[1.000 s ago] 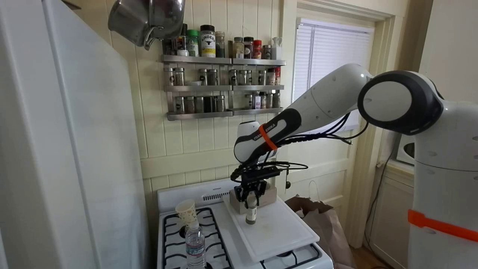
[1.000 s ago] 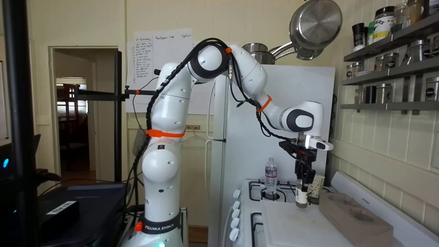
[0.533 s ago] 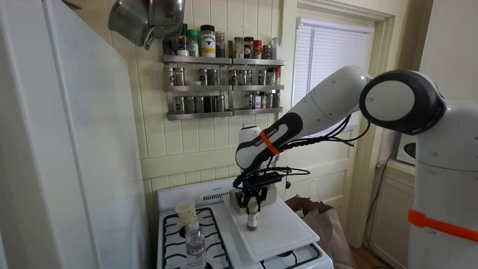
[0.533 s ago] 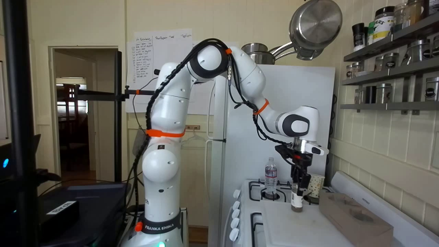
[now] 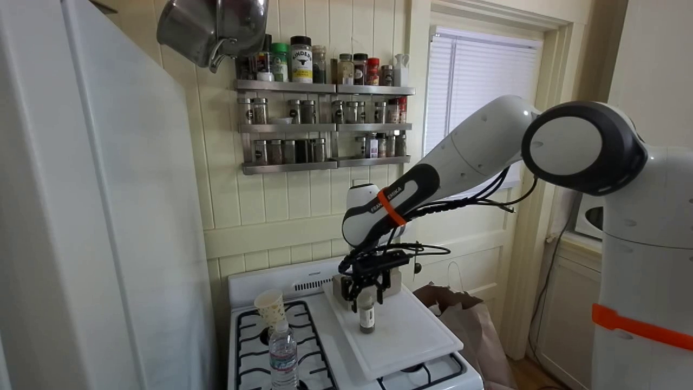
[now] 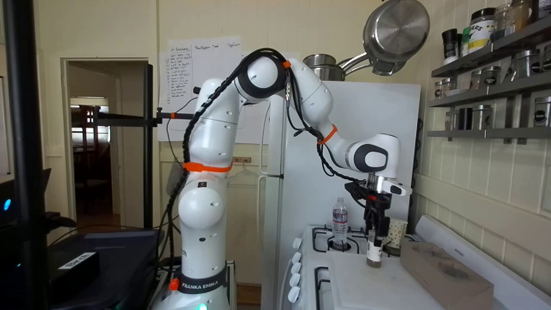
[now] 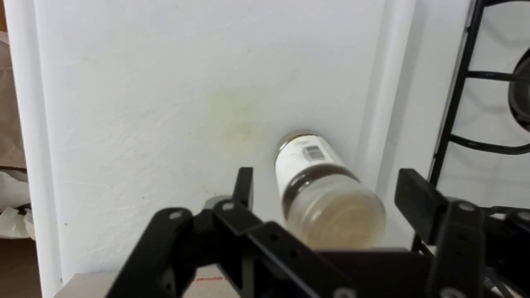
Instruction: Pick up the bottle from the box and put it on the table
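Note:
A small clear bottle with a white label stands upright on the white board laid over the stove. It also shows in an exterior view and in the wrist view. My gripper is open around the bottle's top, with a gap on both sides of it. In both exterior views the fingers reach down beside the bottle's upper part. The brown cardboard box with round holes in its top stands behind the bottle, along the back of the board.
A clear water bottle and a patterned paper cup stand on the burner grates beside the board. A paper bag stands by the stove. Spice shelves hang on the wall, and a pan hangs above.
My gripper came slightly down and toward the stove's front with the bottle, away from the box. The fingers then spread and let go, leaving the bottle standing on the board.

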